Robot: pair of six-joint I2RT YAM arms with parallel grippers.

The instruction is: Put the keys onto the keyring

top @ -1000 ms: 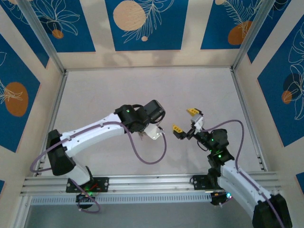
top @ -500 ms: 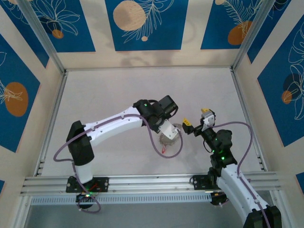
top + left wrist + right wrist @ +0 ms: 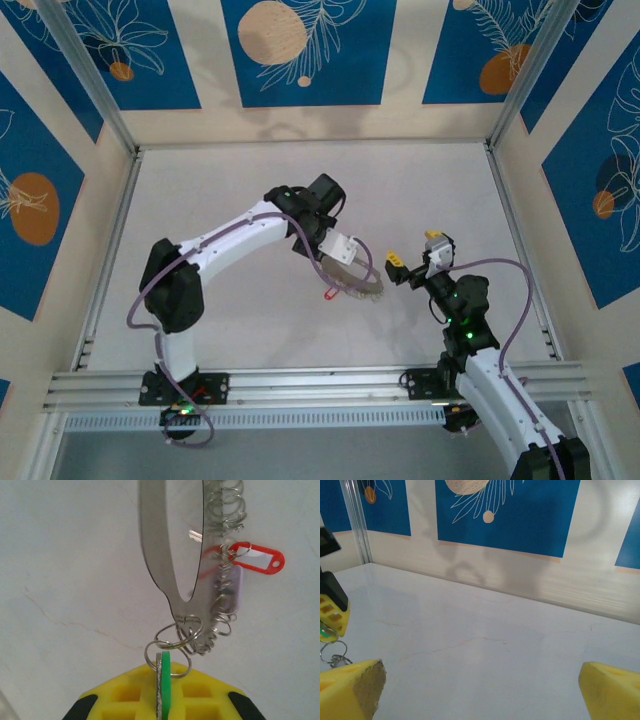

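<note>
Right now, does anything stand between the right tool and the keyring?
Nothing visible does. From above, the open right tool sits just right of the keyring, only bare table showing in the gap.

left fingers (image 3: 120, 699) | swung keys (image 3: 165, 685) and keyring (image 3: 360, 284) rightward, toward right fingers (image 3: 395, 267) | those shifted right

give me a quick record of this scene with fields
left claw: shut on the key, gripping its green head
right claw: open, holding nothing, just right of the keyring
keyring: extends away from the small rings at the key
red tag: on the keyring's rim
unclear: whether the key is fully threaded on
</note>
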